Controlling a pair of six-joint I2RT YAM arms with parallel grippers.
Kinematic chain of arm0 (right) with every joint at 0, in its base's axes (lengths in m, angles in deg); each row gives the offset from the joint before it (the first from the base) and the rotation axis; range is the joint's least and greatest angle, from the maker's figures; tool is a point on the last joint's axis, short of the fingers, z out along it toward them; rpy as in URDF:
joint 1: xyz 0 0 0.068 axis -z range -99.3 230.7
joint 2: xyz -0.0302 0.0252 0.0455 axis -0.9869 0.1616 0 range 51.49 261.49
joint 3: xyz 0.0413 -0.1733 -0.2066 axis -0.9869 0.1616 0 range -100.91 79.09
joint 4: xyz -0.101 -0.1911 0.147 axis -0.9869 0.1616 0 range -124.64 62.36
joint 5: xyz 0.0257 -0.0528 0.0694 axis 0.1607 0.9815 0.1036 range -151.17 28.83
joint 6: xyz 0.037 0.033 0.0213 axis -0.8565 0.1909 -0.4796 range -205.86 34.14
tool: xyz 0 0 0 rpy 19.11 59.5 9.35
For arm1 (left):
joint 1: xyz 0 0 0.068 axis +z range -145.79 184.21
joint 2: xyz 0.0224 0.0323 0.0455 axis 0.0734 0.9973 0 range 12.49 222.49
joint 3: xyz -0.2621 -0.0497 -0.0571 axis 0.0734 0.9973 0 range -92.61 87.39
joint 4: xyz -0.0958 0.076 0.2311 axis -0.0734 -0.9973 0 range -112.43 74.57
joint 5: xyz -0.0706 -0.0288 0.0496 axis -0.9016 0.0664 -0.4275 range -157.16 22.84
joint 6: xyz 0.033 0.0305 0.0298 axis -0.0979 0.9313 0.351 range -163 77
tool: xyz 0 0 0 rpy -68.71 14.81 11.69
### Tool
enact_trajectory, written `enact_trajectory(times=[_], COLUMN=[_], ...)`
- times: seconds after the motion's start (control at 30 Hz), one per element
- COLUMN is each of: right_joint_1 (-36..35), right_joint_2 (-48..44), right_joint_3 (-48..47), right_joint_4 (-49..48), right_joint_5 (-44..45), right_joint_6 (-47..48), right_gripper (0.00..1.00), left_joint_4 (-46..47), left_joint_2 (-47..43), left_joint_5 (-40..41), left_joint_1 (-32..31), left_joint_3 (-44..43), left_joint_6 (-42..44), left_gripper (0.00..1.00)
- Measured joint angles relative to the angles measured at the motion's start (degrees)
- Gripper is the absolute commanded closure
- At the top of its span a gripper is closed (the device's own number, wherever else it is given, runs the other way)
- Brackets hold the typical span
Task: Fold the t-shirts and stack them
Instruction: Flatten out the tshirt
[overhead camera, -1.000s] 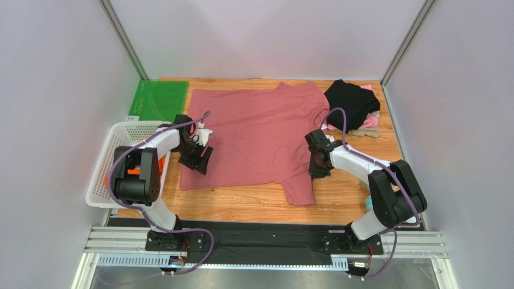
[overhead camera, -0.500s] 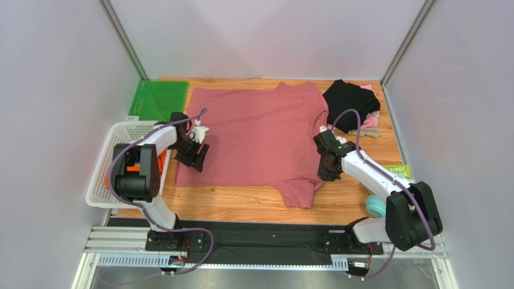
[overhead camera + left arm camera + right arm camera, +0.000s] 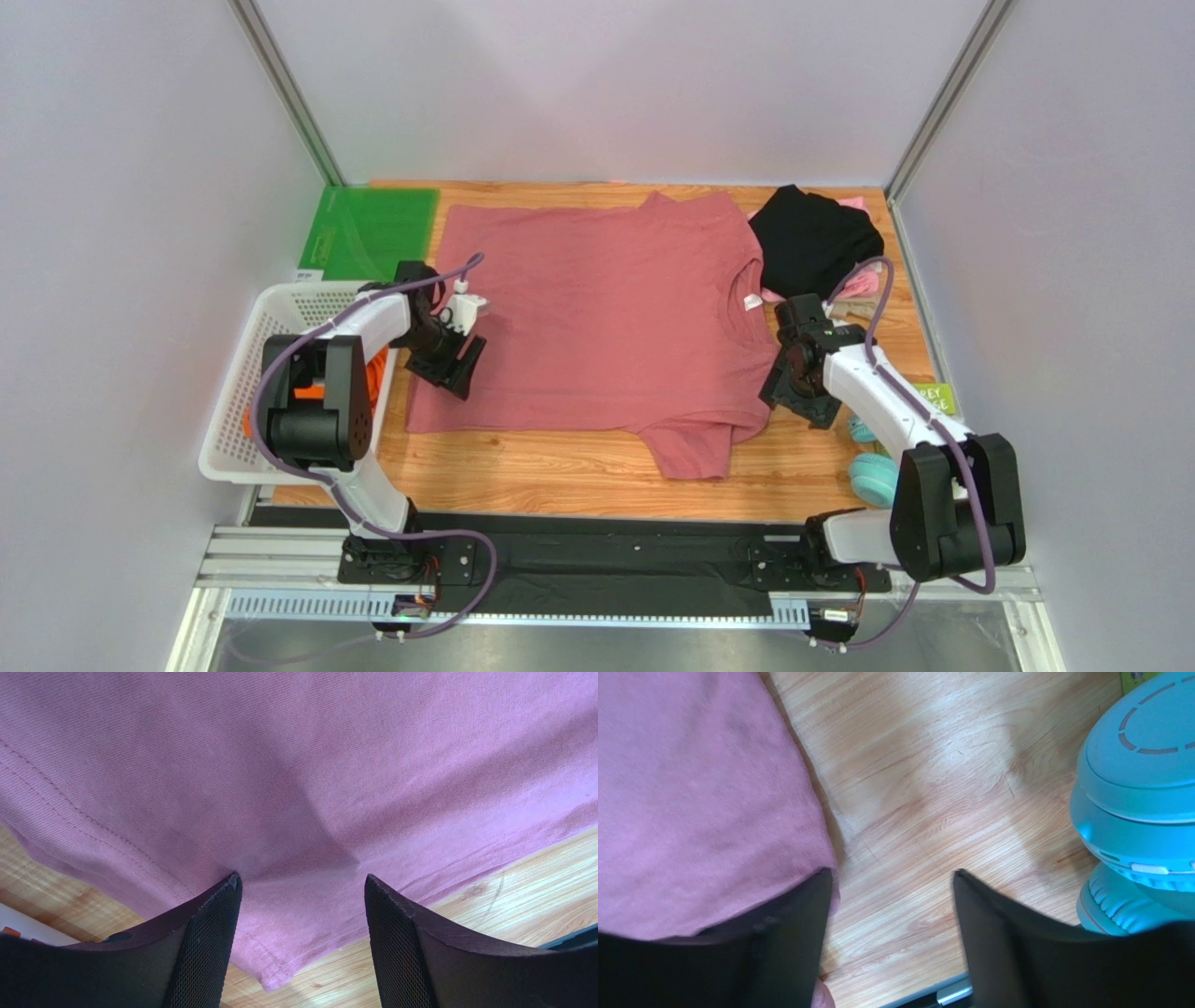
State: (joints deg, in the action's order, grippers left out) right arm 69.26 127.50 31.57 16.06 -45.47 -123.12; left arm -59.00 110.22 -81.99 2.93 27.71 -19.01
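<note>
Across the table [image 3: 561,479], a dusty-rose t-shirt [image 3: 603,315] lies flat.
Left hand [image 3: 302,878] spread over its hem; right hand [image 3: 891,873] spread beside it.

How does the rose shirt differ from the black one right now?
The dusty-rose shirt is spread flat with its sleeves out; the black shirt is folded, on top of the stack. The dusty-rose shirt covers the middle of the table; the black shirt sits in the far right corner and takes far less room. The dusty-rose one is not folded yet.
</note>
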Motion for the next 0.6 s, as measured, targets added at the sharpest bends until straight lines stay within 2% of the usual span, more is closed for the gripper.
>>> enact_trajectory(times=[0.13,0.3,0.37,0.47,0.6], right_joint_1=[0.5,-2.2,-4.9,-10.0,-17.4], right_joint_2=[-0.1,-5.0,-9.1,-13.7,-14.6], right_joint_3=[-0.1,-0.2,-0.1,1.0,6.1], right_joint_4=[0.6,2.7,3.7,3.7,3.2], right_joint_5=[-1.9,-6.1,-8.3,-11.3,-14.9], right_joint_6=[0.5,0.5,-0.2,-2.0,-5.5], right_gripper=[0.24,0.33,0.38,0.39,0.43], left_joint_4=[0.0,0.0,0.0,-0.1,-0.5], left_joint_2=[0.0,0.0,0.0,-0.1,-0.5], left_joint_5=[-0.1,-0.2,-0.3,-0.4,-0.8], left_joint_1=[0.2,0.3,0.3,0.3,0.3], left_joint_3=[0.0,0.0,0.0,0.0,0.0], left_joint_6=[0.2,0.2,0.2,0.2,0.2], left_gripper=[0.28,0.28,0.28,0.29,0.28])
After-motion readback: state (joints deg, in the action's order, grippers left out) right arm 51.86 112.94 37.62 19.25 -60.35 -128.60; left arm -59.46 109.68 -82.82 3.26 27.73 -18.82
